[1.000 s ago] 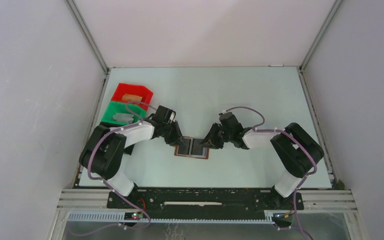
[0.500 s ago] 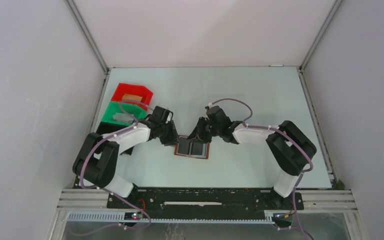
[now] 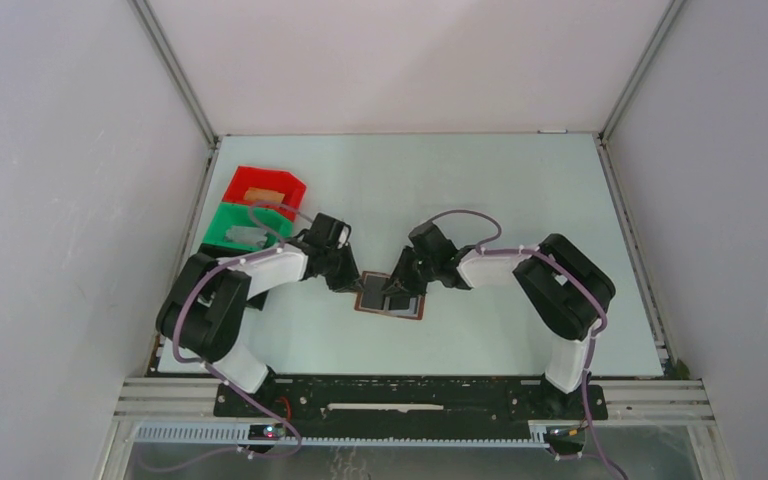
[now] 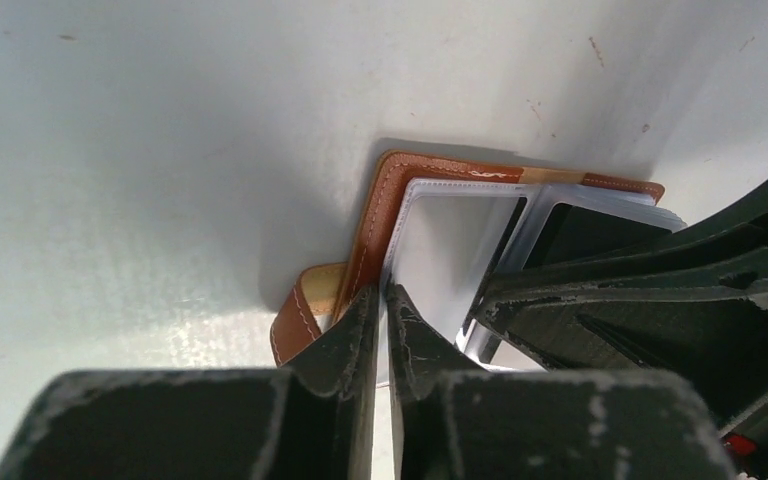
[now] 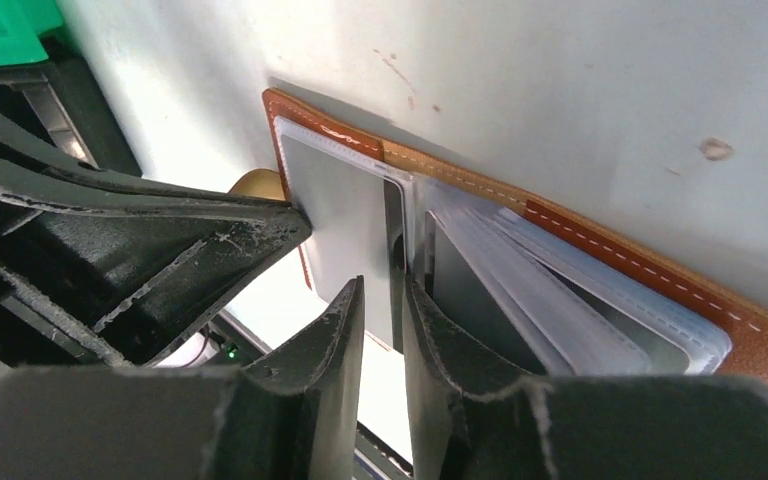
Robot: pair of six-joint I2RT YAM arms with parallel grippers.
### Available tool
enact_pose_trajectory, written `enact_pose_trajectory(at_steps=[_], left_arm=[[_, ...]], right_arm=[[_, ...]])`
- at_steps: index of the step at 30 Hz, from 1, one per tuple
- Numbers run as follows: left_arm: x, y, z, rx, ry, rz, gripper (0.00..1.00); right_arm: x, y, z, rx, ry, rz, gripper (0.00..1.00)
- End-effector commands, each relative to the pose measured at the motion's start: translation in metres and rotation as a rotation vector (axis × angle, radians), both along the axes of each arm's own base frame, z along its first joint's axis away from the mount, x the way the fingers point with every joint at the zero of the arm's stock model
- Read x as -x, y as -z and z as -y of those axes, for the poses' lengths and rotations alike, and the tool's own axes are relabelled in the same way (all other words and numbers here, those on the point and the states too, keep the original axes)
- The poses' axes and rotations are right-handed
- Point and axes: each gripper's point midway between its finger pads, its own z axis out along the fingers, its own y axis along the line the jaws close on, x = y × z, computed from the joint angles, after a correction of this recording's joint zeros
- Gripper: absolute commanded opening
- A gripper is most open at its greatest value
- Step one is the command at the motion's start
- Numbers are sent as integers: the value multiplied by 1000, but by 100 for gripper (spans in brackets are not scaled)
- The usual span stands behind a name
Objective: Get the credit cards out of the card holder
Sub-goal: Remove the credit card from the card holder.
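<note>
The card holder (image 3: 405, 309) lies open and flat on the tabletop (image 3: 480, 200), near the front and a little left of the middle. Both arms reach in to it, one from each side.

The left pincer (image 3: 352, 284) is at the left edge of the card holder. In the left wrist view its fingers (image 4: 355, 330) are almost together, and they pinch the thin edge of the brown leather and the clear pocket there. The strap tab (image 4: 298, 318) curls out just beside them.

The right pincer (image 3: 392, 292) is low over the middle of the card holder. In the right wrist view its fingers (image 5: 335, 330) have only a small gap. The dark edge of a grey card (image 5: 345, 215) runs down into that gap. I cannot tell if the fingers squeeze the card or only sit around it. The grey card is in the pocket on the half next to the left pincer. The other half has a stack of clear pockets (image 5: 560, 300) that fan up a bit.

From the left wrist, a dark card (image 4: 585, 232) shows inside a pocket, partly hidden by the right pincer.

A red bin (image 3: 265, 188) and a green bin (image 3: 245, 228) sit at the left side of the tabletop, the red one behind the green one.
</note>
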Motion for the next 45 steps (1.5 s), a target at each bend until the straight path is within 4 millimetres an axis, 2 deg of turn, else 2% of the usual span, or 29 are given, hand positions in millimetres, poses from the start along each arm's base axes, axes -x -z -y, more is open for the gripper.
enact_pose_trajectory(at_steps=[1,6,12,22,28,34,38,45], left_arm=[[16,16,14,-8,64,-45,10],[22,20,25,-2,86,-66,6],[25,27,21,-32,91,-80,0],[27,25,31,3,121,-87,0],[35,31,38,15,163,-118,0],[43,39,40,3,183,-145,0],[44,42,39,-5,179,-153,0],[47,44,41,-4,191,-161,0]], right_arm=[[0,6,22,79,95,7,30],[10,15,39,97,141,-20,29],[12,17,61,102,231,-23,29],[14,10,64,137,246,19,36],[22,27,73,154,290,-29,36],[24,29,69,33,307,-45,32],[23,20,68,-19,315,-10,29],[18,2,66,-99,313,77,18]])
